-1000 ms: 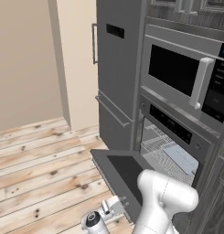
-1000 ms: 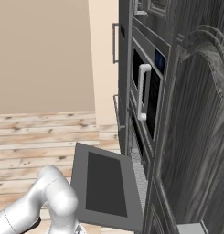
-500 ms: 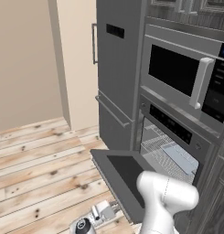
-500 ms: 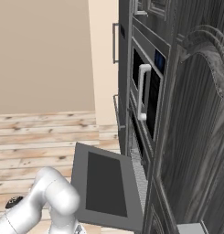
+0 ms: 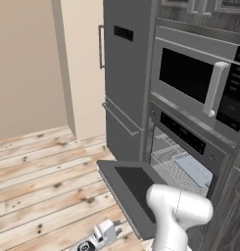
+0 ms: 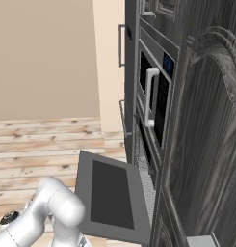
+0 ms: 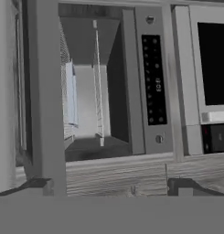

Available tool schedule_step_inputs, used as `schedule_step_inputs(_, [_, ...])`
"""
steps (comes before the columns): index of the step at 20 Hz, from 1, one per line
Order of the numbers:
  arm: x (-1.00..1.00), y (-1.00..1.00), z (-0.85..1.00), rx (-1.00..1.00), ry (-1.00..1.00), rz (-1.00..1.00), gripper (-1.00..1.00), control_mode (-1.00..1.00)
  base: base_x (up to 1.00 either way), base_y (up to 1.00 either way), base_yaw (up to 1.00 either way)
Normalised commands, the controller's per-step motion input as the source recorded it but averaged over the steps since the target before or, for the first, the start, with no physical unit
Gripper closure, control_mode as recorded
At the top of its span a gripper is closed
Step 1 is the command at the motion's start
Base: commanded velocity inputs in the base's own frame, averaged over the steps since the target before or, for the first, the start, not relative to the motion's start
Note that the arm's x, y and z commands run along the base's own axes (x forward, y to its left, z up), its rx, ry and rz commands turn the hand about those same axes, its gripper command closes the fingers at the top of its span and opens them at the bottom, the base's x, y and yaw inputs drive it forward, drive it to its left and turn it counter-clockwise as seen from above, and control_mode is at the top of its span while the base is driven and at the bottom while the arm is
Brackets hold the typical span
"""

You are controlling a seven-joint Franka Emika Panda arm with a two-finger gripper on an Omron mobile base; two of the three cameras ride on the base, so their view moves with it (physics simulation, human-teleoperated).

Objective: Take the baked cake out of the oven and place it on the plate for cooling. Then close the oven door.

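The oven stands open, and its oven door hangs flat out over the floor, dark window up. On the wire rack inside lies a pale flat slab; I cannot tell whether it is the cake. My gripper hovers low over the wood floor, left of the door's front edge, and points at the oven. In the rolled hand view the cavity, the slab and the black control strip show. My gripper is open, nothing between its fingertips. The plate is out of view.
A microwave with a white vertical handle sits above the oven. A tall grey fridge stands to the left of it and a dark wood cabinet front to the right. The open door juts into the floor space beside my arm.
My hand has swung slightly further left, low in front of the open door. The oven, its door and the slab inside have not moved.
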Motion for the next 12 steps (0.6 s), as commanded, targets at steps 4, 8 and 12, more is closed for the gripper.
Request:
schedule_step_inputs(4, [0.50,0.20,-0.72,0.00,0.03,0.00,-1.00,-1.00,0.00,0.00,0.00])
schedule_step_inputs(8, [0.57,0.20,-0.67,0.00,0.00,-0.03,-1.00,-1.00,0.00,0.00,0.00])
schedule_step_inputs(12, [0.59,0.27,-0.75,-0.03,0.00,-0.12,-1.00,-1.00,0.00,0.00,0.00])
